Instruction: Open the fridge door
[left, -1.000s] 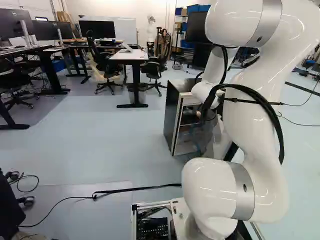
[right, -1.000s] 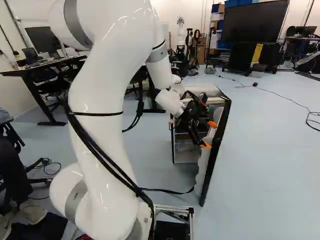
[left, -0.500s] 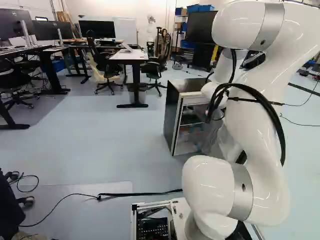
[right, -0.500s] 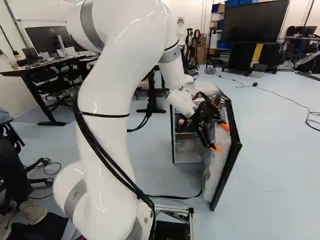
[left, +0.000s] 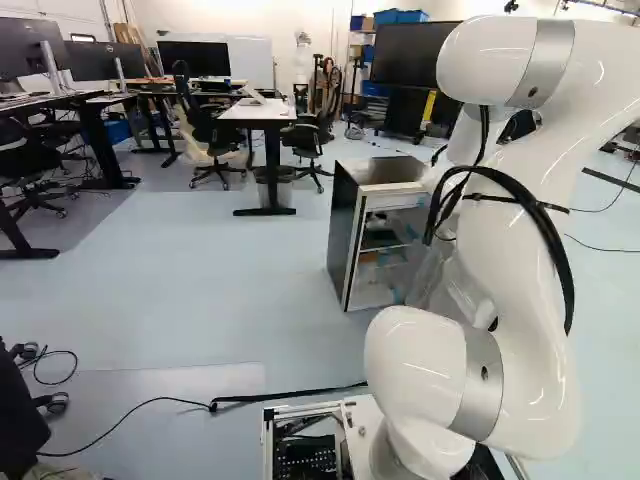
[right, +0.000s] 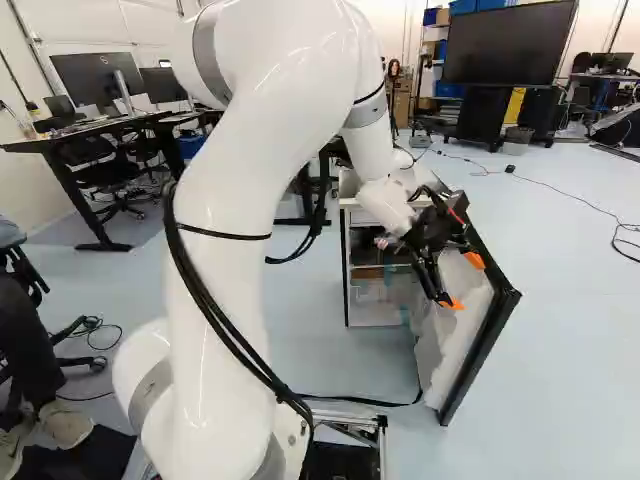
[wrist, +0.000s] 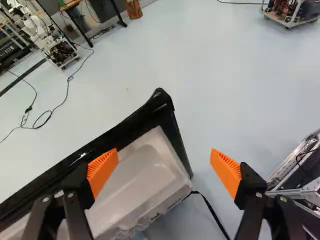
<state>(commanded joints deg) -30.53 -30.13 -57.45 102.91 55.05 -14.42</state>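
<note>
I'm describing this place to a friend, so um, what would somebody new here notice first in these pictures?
Probably the big white arm, filling much of the left half of the right base view. Next, the fridge ahead of it, its door standing open. Then the open black gripper by the door's inner side, with its bright orange pads.

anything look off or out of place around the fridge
A black cable trails across the floor to the lower corner of the open fridge door, which looks untidy and might snag as the door swings. I see nothing spilled or damaged.
</note>
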